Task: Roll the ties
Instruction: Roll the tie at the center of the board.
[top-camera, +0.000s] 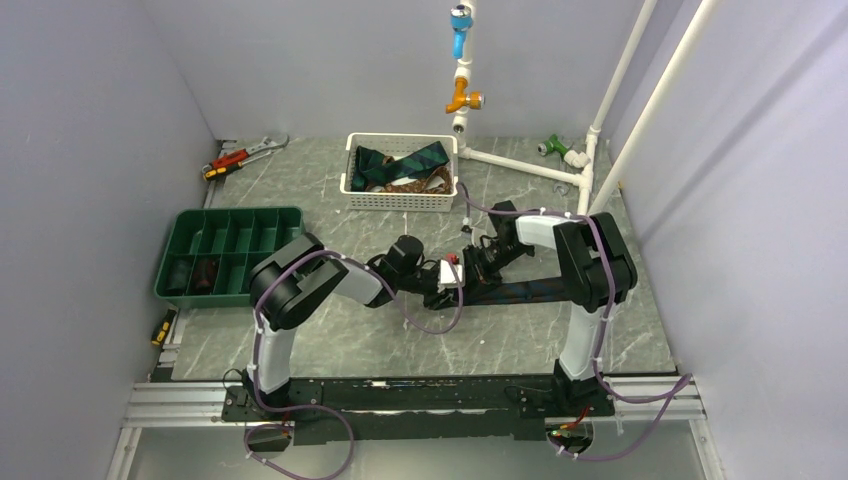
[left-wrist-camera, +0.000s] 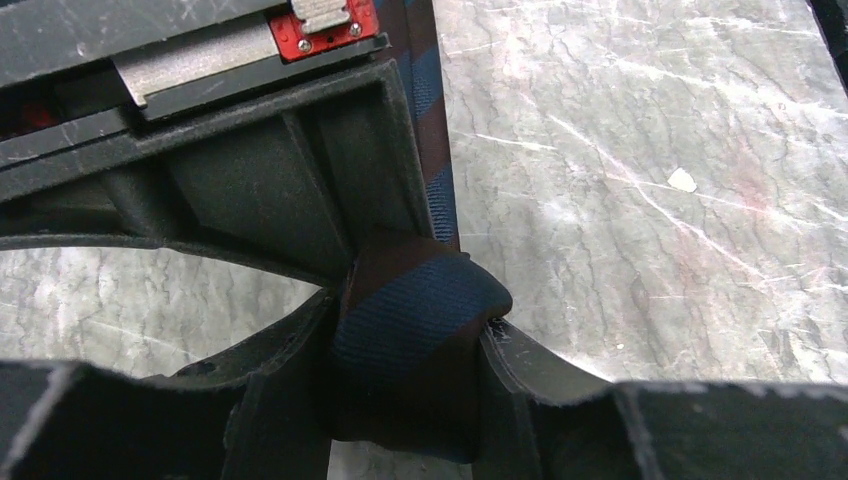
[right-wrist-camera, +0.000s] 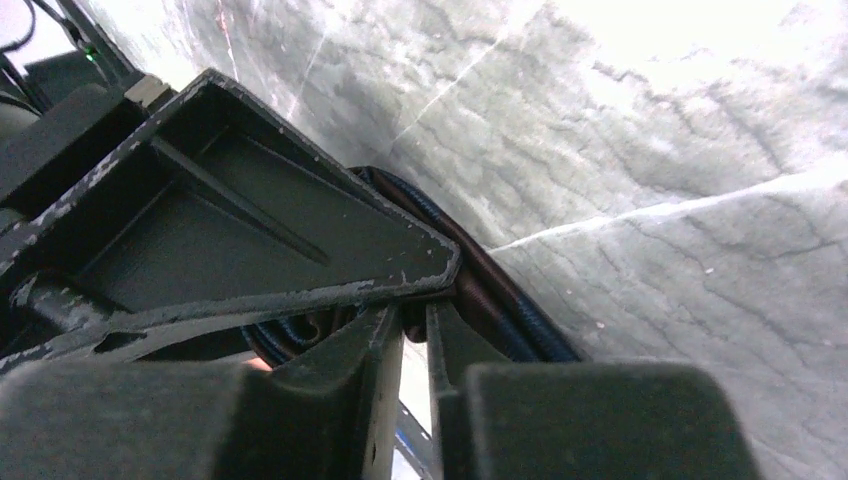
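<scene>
Two arms stand at the near edge of a grey marbled table (top-camera: 330, 340) and meet at its middle over one tie (left-wrist-camera: 425, 300), navy with dark maroon stripes. One end is wound into a tight roll, and the unrolled length lies flat on the table, stretching toward the right arm's side. The left gripper (left-wrist-camera: 410, 345) is closed partway on that roll, one finger pressed against each side of it. The right gripper (right-wrist-camera: 415, 325) faces it from the opposite side, its jaws only a slit apart and their tips right at the roll's edge; whether they pinch any fabric cannot be told. Farther back on the left sits one green tray (top-camera: 240, 212) of many compartments, with two dark bundles in its near-left cells, too small to identify. Beyond, at the back centre, one white basket (top-camera: 400, 203) holds more ties (top-camera: 425, 160) heaped loose. At least one is striped green and navy and one is brown and patterned; the exact count cannot be told.
</scene>
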